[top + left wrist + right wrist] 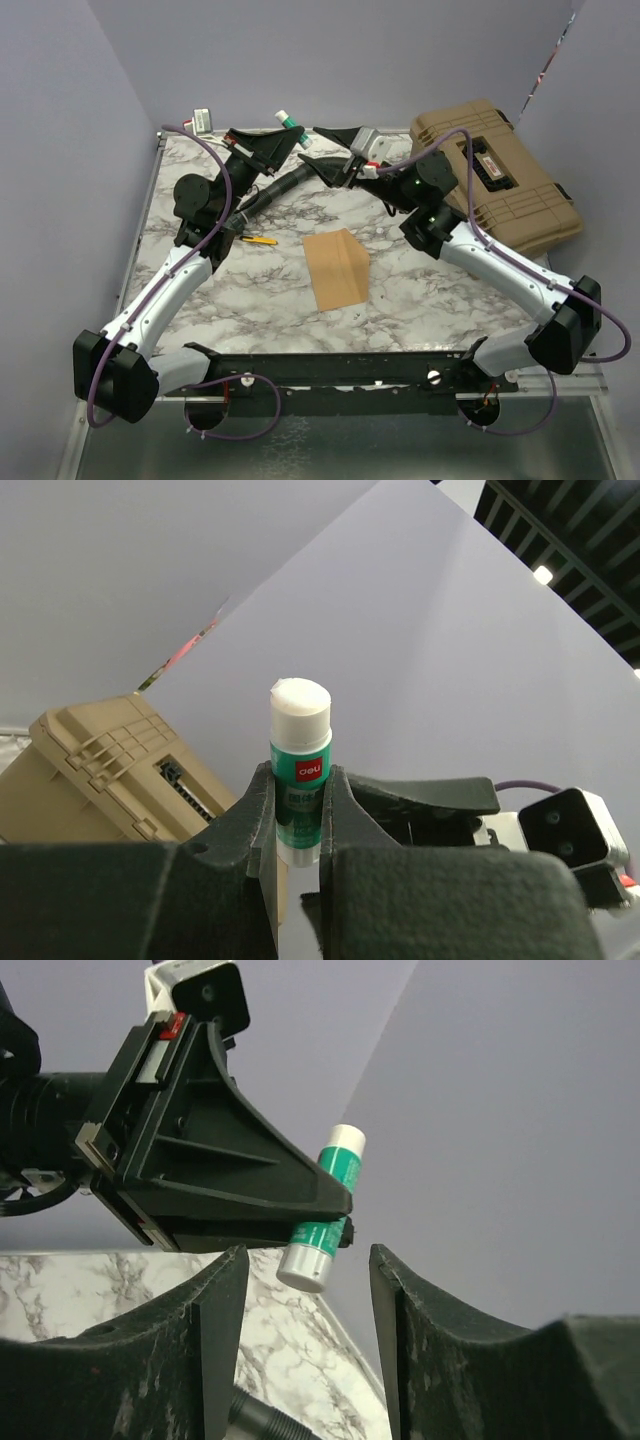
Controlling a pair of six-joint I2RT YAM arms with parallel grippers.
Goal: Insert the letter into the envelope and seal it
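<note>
The brown envelope point(335, 270) lies at mid-table, its flap on the right side partly raised. No separate peach-tan letter shows; it is hidden or out of view. My left gripper point(290, 132) is raised at the back and shut on a green-and-white glue stick point(288, 122), which stands upright between the fingers in the left wrist view point(300, 742). My right gripper point(308, 146) is open just right of it, apart from it. In the right wrist view the glue stick point(325, 1210) has its grey lower end above the gap of my open right gripper point(308, 1265).
A tan hard case point(500, 170) sits at the back right, and it also shows in the left wrist view point(90, 770). A small yellow object point(260, 240) lies left of the envelope. A white item point(203, 120) sits at the back left corner. Purple walls surround the marble table point(420, 300).
</note>
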